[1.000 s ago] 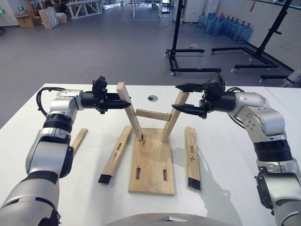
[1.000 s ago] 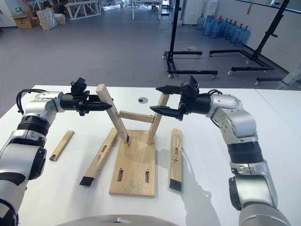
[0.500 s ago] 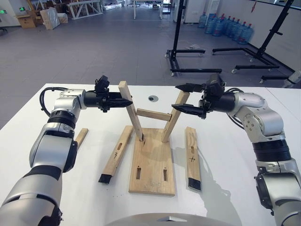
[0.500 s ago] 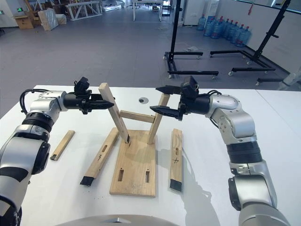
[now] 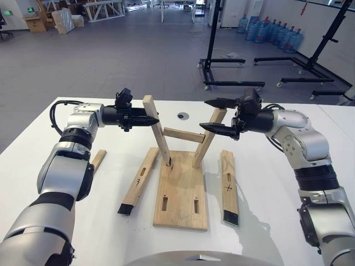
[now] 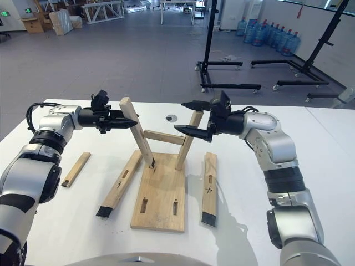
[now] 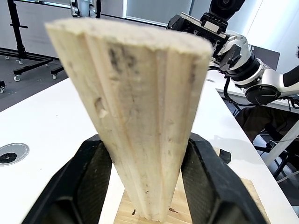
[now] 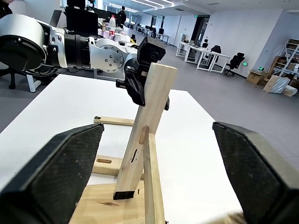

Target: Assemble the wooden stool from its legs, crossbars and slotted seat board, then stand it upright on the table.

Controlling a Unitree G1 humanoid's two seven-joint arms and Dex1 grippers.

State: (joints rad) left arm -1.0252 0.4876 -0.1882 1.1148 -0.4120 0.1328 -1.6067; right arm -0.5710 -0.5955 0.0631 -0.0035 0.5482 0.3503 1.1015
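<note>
On seat board (image 5: 180, 194): two legs (image 5: 161, 136), one crossbar (image 5: 182, 134) slotted. Left gripper (image 5: 150, 119) clamps one; right gripper (image 5: 204, 114) gapes, empty. Two loose legs (image 5: 138, 180) and stick (image 5: 97, 160) left.

Left wrist view: held leg (image 7: 140, 121) blocks mid-frame; seat board (image 7: 254, 200) is only slivers at the bottom edge, leg-to-slot joint hidden. Right wrist view: right tool (image 8: 158, 130) fingers (image 8: 51, 172) blurred, cut off lower left and lower right. Eye views: marks on loose leg (image 5: 227, 177) small but readable.
</note>
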